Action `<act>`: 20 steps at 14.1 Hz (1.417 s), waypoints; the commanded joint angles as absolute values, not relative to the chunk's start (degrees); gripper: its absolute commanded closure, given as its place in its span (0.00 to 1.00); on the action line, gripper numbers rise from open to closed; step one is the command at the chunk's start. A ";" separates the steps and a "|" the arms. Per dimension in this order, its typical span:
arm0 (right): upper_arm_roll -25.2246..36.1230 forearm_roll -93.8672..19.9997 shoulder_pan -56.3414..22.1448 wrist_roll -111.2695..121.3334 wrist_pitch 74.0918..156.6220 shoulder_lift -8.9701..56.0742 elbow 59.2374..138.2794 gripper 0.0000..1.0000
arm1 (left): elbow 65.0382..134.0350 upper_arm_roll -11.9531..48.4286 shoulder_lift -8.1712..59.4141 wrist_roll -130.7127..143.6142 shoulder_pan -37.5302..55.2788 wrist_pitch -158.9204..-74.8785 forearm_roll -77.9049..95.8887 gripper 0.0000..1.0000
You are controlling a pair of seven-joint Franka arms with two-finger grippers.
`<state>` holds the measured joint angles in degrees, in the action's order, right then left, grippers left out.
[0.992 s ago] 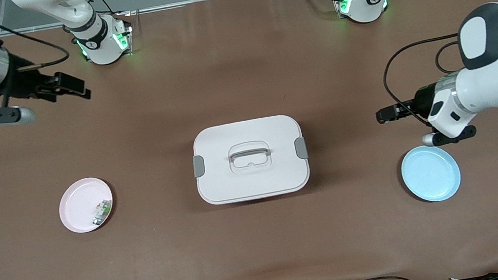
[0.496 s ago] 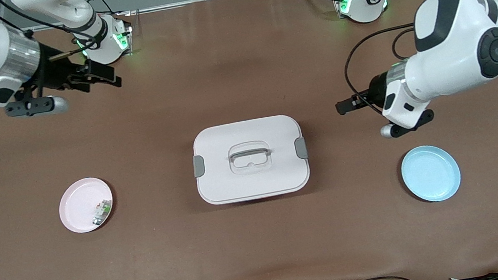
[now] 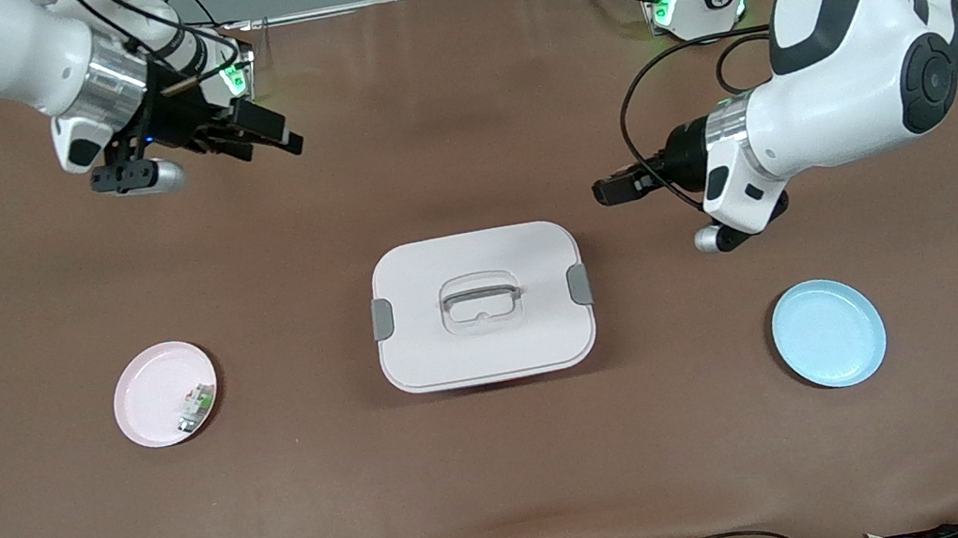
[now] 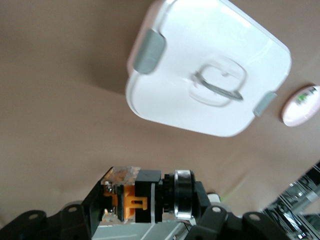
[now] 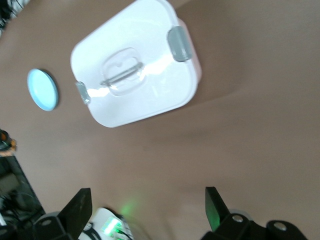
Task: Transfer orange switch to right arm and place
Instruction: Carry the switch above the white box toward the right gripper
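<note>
The orange switch (image 4: pixel 142 202), a stubby black part with orange marks and a silver ring, is clamped in my left gripper (image 4: pixel 147 204). In the front view the left gripper (image 3: pixel 614 190) hangs over the bare table beside the white box's corner toward the left arm's end. My right gripper (image 3: pixel 269 137) is open and empty, up over the table close to the right arm's base. In the right wrist view its fingers (image 5: pixel 77 207) stand wide apart around empty air.
A white lidded box (image 3: pixel 486 344) with a handle sits mid-table. A pink plate (image 3: pixel 146 390) holding a small green-and-white part (image 3: pixel 196 406) lies toward the right arm's end. An empty blue plate (image 3: pixel 829 335) lies toward the left arm's end.
Both arms have swung toward the table's middle. The left gripper moved with the switch from above the blue plate to beside the box; the right gripper came in from the table's end.
</note>
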<state>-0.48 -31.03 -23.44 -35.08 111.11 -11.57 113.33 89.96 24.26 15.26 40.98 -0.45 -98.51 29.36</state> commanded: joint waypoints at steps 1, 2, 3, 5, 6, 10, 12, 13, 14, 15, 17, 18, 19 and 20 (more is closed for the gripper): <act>0.09 -34.87 -27.59 -40.16 118.80 -13.18 116.71 0.00 | 88.68 24.43 15.47 42.71 0.70 -98.96 33.65 0.89; 0.09 -36.46 -28.82 -40.51 121.53 -13.18 117.76 0.00 | 88.68 24.43 15.73 43.50 0.96 -99.40 34.71 0.89; 0.09 -37.87 -29.79 -40.52 124.08 -13.36 118.64 0.00 | 88.68 24.43 15.91 44.03 1.14 -99.93 35.24 0.89; 0.09 -40.33 -30.67 -41.30 126.81 -13.36 118.83 0.00 | 88.68 24.43 16.17 45.08 2.19 -101.85 37.78 0.89; 0.09 -41.12 -31.72 -41.40 128.57 -13.36 118.92 0.00 | 88.68 24.43 16.35 45.61 2.63 -103.08 39.01 0.89; 0.09 -41.13 -37.34 -44.11 139.28 -12.75 119.62 0.00 | 88.68 24.43 18.19 53.94 5.44 -105.03 40.43 0.89; 0.09 -41.13 -41.46 -48.49 146.39 -11.44 119.62 0.00 | 87.81 24.43 19.51 58.43 6.50 -105.73 40.52 0.89; 0.09 -40.96 -42.88 -48.86 148.60 -10.56 119.62 0.00 | 86.67 24.43 20.99 60.97 6.76 -105.82 40.69 0.89; 0.09 -40.17 -43.41 -48.78 148.97 -9.68 119.53 0.00 | 85.62 24.43 22.14 63.61 7.55 -105.91 41.13 0.89; 0.09 -38.51 -43.68 -48.69 148.97 -8.97 119.53 0.00 | 84.65 24.43 23.28 66.59 8.25 -106.17 41.22 0.89; -0.09 -34.55 -43.94 -48.87 148.97 -7.30 119.36 0.00 | 83.24 24.43 24.87 71.87 9.57 -107.48 41.22 0.89; -0.17 -34.54 -44.03 -49.04 148.97 -6.25 119.01 0.00 | 82.71 24.35 25.48 73.90 10.19 -107.75 41.05 0.89; -0.18 -34.54 -44.03 -49.04 149.15 -5.54 118.83 0.00 | 82.53 24.35 25.58 75.92 10.37 -107.75 40.87 0.89; -0.18 -34.63 -43.95 -49.13 149.15 -4.84 118.57 0.00 | 82.53 24.35 25.58 78.29 10.63 -107.75 40.61 0.89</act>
